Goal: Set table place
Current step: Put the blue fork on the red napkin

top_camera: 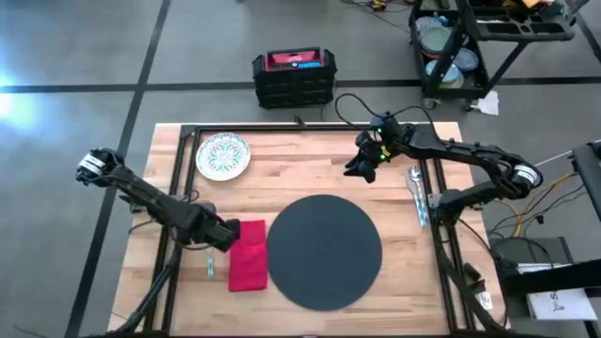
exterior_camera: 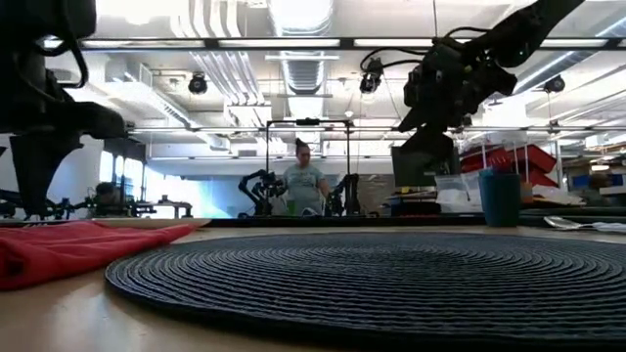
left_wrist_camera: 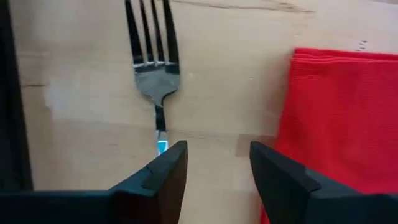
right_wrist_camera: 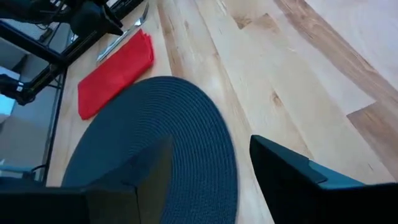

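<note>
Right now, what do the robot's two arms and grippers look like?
Both arms are dark, slim and jointed, with a pale band near each shoulder. The left gripper has two black wedge-shaped fingers; the right gripper looks the same. Black cables loop over the right arm.

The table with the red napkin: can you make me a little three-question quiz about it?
1. True or false: the small white patterned plate sits on the round dark grey mat.
2. Which lies beside the red cloth napkin, by the left gripper? A silver fork, B knife, C cup.
3. Fill in: the right gripper hovers open above the light wooden ____.

Key: 1 false, the plate is on the bare planks near the far left corner. 2 A. 3 table.
</note>
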`<action>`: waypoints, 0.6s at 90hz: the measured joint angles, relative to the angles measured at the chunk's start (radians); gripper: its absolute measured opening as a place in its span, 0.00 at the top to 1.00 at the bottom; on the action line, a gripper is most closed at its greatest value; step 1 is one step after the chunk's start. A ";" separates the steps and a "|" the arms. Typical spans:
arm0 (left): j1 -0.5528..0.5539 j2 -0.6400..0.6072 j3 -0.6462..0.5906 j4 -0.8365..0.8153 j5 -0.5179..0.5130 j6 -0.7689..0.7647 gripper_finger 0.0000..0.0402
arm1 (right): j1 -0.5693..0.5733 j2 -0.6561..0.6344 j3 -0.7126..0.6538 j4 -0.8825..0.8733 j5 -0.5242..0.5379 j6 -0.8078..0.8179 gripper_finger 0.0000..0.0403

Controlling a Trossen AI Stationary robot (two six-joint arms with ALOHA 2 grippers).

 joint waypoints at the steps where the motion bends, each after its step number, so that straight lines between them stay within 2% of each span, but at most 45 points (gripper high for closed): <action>1: 0.000 0.000 -0.002 0.000 0.000 0.000 0.59 | 0.000 0.000 0.000 0.000 0.000 0.000 0.49; 31: 0.000 0.000 -0.046 0.013 0.028 0.000 0.64 | 0.000 0.000 0.000 0.000 0.001 0.000 0.49; 54: 0.000 -0.002 -0.123 0.144 0.052 0.001 0.70 | 0.000 0.000 0.000 -0.001 0.001 0.000 0.49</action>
